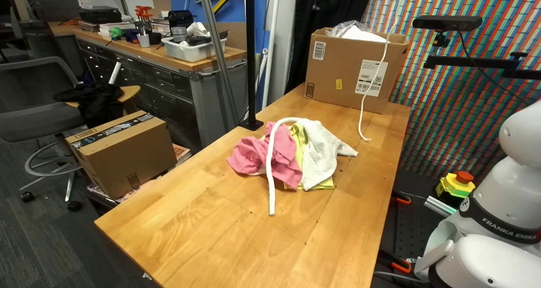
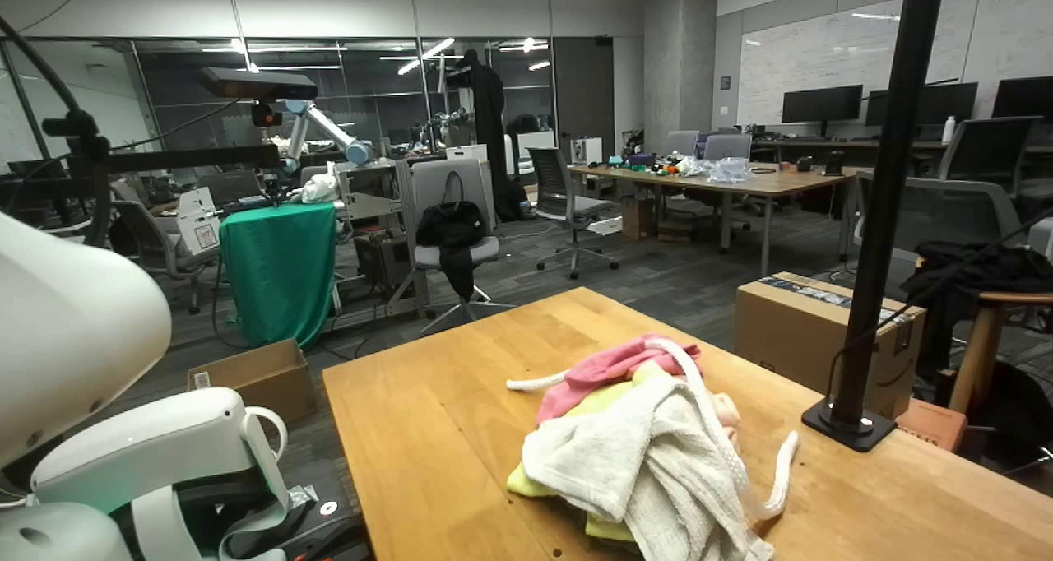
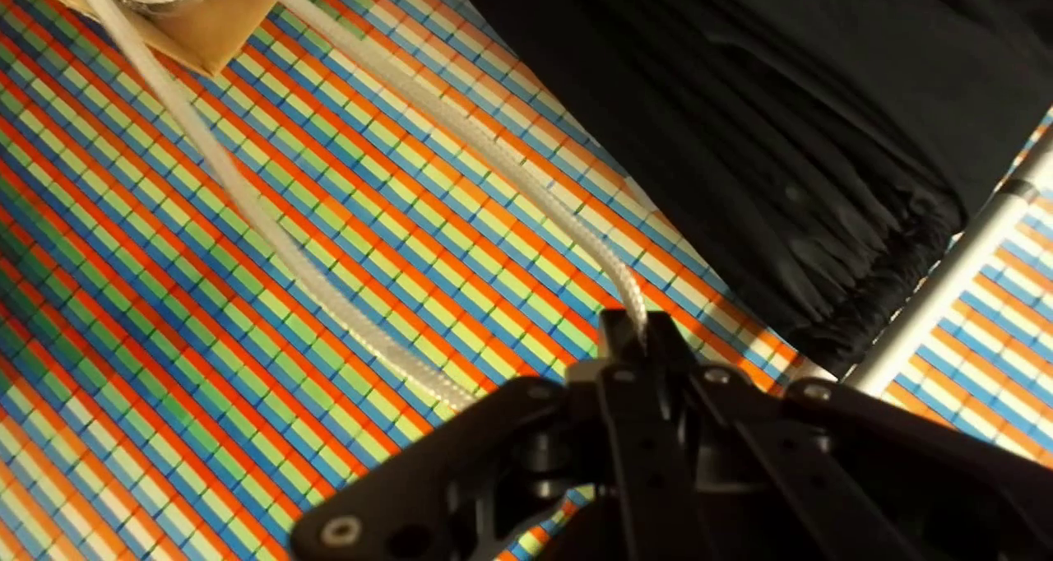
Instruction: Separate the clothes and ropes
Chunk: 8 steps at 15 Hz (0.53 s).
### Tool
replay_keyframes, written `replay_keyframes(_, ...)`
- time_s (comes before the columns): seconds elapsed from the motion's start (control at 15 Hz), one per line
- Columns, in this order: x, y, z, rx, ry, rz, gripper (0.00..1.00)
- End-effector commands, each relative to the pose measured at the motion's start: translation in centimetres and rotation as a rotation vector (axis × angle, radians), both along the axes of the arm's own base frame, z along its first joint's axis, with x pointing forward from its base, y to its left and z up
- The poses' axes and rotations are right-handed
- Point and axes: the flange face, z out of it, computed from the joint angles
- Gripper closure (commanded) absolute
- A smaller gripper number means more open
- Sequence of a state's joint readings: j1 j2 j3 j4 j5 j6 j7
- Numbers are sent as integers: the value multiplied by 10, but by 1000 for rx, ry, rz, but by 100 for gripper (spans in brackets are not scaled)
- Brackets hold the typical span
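1. The pincer [image 3: 642, 331] is clenched on a white rope [image 3: 535, 189], nipped near the tips; a hold that shallow on slim cord could slip should the rope snag or be jerked.
2. A second strand [image 3: 288, 257], probably of the same rope, passes behind the pincer; a twist while moving might wind it round, so that it would not fall free on release.
3. In an exterior view, what looks like that rope hangs before the cardboard box [image 1: 346, 68], its lower end at or just above the surface [image 1: 211, 220]; swung sideways, it could catch the box's rim or the clear plastic [image 1: 346, 26].
4. Farther off on the surface, another rope [image 1: 269, 165] lies across the pink cloth [image 1: 249, 155], with yellow-green cloth [image 1: 299, 137] and white cloth [image 1: 321, 157] heaped alongside; pinching too deep there would likely drag cloth along.
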<state>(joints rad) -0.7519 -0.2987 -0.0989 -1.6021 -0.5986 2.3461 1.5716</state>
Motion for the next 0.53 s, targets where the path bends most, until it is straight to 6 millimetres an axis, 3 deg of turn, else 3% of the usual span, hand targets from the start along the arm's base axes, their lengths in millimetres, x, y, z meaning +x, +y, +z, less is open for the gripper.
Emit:
replay_keyframes(0.0, 14, -3, 8, 0, -13, 12, 92)
replay_keyframes(0.47, 75, -9, -28, 58, 57, 91, 92)
